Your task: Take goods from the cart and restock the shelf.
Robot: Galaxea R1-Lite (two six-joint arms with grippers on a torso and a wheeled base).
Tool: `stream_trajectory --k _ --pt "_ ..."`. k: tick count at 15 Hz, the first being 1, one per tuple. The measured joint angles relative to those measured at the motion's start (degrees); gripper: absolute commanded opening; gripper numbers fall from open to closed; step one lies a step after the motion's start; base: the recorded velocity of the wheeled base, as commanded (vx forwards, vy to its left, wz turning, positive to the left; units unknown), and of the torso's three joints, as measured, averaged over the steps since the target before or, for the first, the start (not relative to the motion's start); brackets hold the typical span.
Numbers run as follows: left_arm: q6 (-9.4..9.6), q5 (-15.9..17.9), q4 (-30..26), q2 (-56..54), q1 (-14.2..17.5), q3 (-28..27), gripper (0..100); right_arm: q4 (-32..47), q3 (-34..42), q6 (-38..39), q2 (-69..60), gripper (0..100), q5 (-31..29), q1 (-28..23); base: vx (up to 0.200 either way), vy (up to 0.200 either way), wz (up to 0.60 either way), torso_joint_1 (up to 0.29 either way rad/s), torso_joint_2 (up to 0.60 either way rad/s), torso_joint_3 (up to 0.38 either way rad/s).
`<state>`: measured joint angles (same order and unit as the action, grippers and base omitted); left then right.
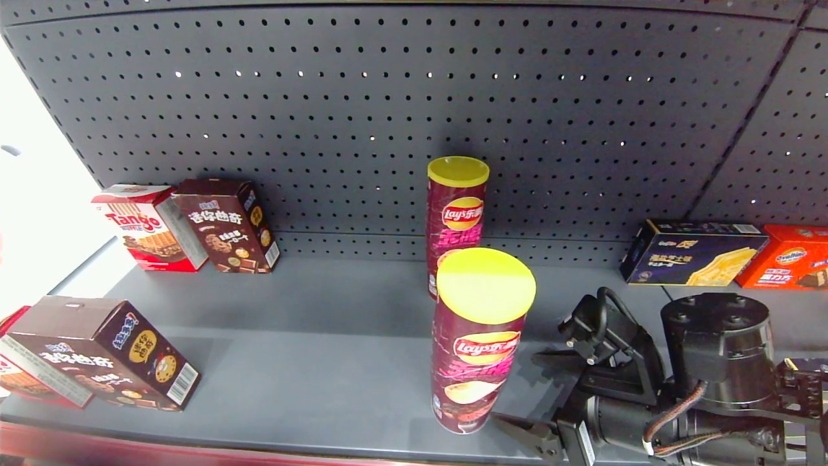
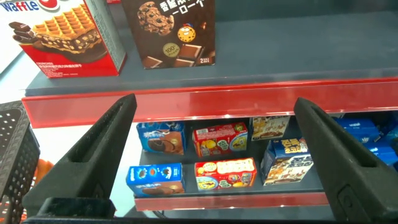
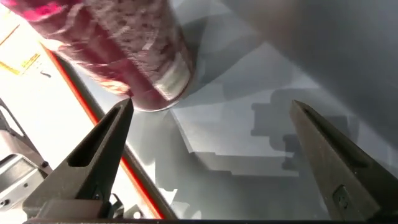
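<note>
A grey shelf (image 1: 310, 349) with a pegboard back (image 1: 388, 97) is seen from above. At its near left corner a dark cookie box (image 1: 107, 353) stands upright, its front face close to the red front lip (image 1: 194, 450). A red box (image 1: 10, 382) lies partly hidden on the dark cookie box's left.

Far left, by the pegboard, a red wafer box (image 1: 145, 226) and a brown cookie box (image 1: 226, 225) stand side by side, touching. From these a wide bare stretch of shelf runs right to the middle.

In the middle, two tall crisp cans with yellow lids stand upright, one behind the other. The far can (image 1: 456, 213) is near the pegboard. The near can (image 1: 479, 343) is close to the front lip.

Just right of the near can is the right hand (image 3: 211, 104), released, its fingers spread wide with nothing between them. The can's base sits just past one fingertip.

Far right, a dark blue box (image 1: 695, 252) and an orange box (image 1: 786, 255) lie side by side at the pegboard, with bare shelf between them and the cans.

The left hand (image 2: 214, 101) hangs in front of the red front lip, spread open and empty. Small boxes (image 2: 224, 174) on a lower shelf lie beyond it, and a black mesh basket (image 2: 11, 155) is at its side.
</note>
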<state>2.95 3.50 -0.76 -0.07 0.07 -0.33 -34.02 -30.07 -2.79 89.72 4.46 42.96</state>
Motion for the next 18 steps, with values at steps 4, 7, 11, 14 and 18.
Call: stream_trajectory --k 4,7,11,14,18 --pt "0.02 0.00 0.00 0.00 0.00 0.00 100 -0.18 0.30 0.06 0.05 100 -0.06 0.26 0.000 0.000 0.00 0.000 0.00 0.000" --pt "-0.02 0.00 0.00 0.00 0.00 0.00 100 -0.33 1.52 0.12 -0.95 100 -0.09 -0.99 0.000 0.000 0.00 0.000 0.00 0.000" --pt "0.05 0.02 -0.02 0.00 0.00 0.00 100 -0.33 0.63 0.11 -0.91 100 -0.04 -2.39 0.000 0.000 0.00 0.000 0.00 0.000" --pt "0.05 0.02 -0.02 0.00 0.00 -0.02 100 -0.33 -0.35 0.11 -0.15 100 -0.01 -2.47 0.000 0.000 0.00 0.000 0.00 0.000" --pt "0.05 0.00 -0.02 0.00 0.00 0.00 100 -0.32 -1.06 0.11 0.66 100 -0.01 -2.30 0.000 0.000 0.00 0.000 0.00 0.000"
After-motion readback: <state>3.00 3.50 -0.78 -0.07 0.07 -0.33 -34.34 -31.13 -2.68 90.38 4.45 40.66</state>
